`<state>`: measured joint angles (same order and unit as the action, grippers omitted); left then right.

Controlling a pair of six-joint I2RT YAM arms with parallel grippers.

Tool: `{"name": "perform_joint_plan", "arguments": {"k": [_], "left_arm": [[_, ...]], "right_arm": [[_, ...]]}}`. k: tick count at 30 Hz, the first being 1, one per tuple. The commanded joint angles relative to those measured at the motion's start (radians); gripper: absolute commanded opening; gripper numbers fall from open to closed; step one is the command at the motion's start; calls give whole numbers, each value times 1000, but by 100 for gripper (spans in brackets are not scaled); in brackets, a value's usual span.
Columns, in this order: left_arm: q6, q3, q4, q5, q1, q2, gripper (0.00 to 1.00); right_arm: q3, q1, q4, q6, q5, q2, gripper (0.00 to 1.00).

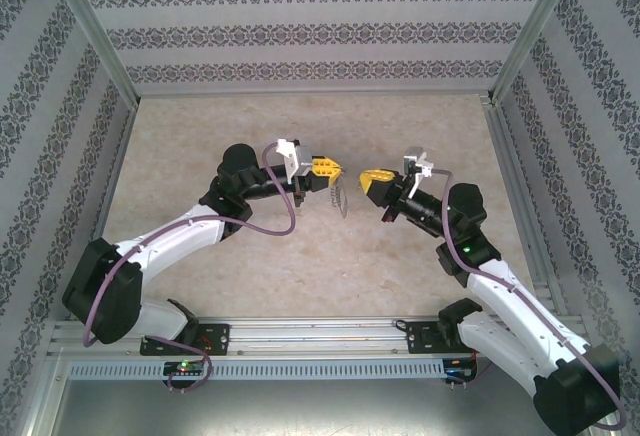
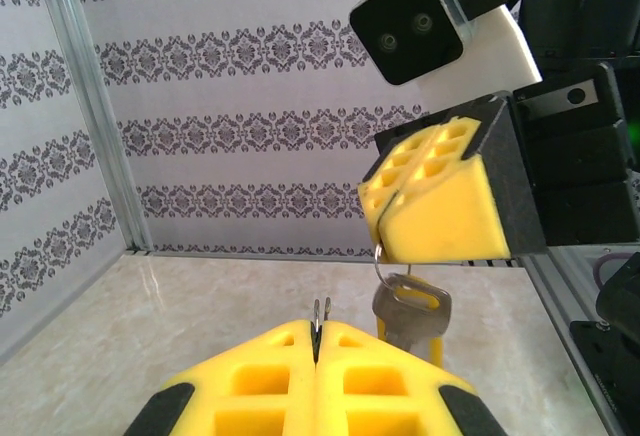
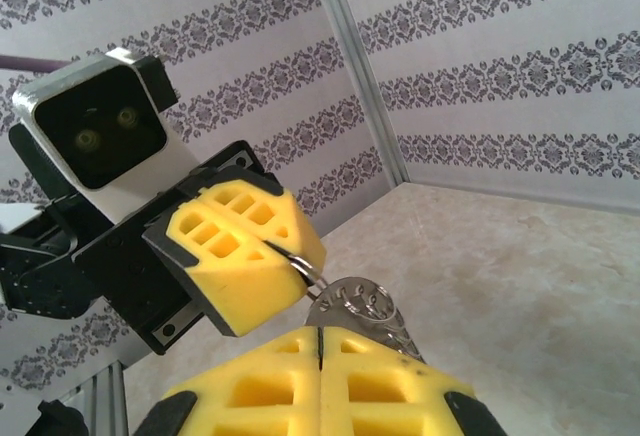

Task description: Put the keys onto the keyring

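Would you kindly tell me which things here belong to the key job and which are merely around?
Job:
key, keyring, left tool, right tool.

Merely around:
table, patterned walls, metal frame.

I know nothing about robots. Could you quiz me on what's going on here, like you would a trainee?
1. True or false: the left pincer and right pincer are lifted above the table.
2. The key hangs from: A) a wall hook, B) the keyring pinched in the right pincer, C) nothing; it lies flat.
3. What colour are the pincer fingers?
Key: 1 true; 2 B; 3 yellow.
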<state>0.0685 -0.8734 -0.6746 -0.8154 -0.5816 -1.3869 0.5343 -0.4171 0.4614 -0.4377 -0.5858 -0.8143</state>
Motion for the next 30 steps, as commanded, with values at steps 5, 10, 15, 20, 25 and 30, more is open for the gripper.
{"name": "perform_joint_plan", "arguments": {"k": [5,10,15,20,25,30], "left_arm": [[25,-39,15,9,-30,25,0],[25,-38,20,11,-40,21,0],[26,-36,20,16,-47,23,0],[30,-42,27,14,-51,28,0],[33,-42,27,20,-54,31,0],[34,-48,24,19,-58,33,0]], "right_arm": [[42,-41,19,57,52,4,0],[67,-64,16,75,64,-12,0],[93,-87,7,95,67,-37,0],[105,-107,5,106,71,-57,0],[107,-110,-7,119,81,-67,0],[99,-109,-25,139,112,-71,0]]}}
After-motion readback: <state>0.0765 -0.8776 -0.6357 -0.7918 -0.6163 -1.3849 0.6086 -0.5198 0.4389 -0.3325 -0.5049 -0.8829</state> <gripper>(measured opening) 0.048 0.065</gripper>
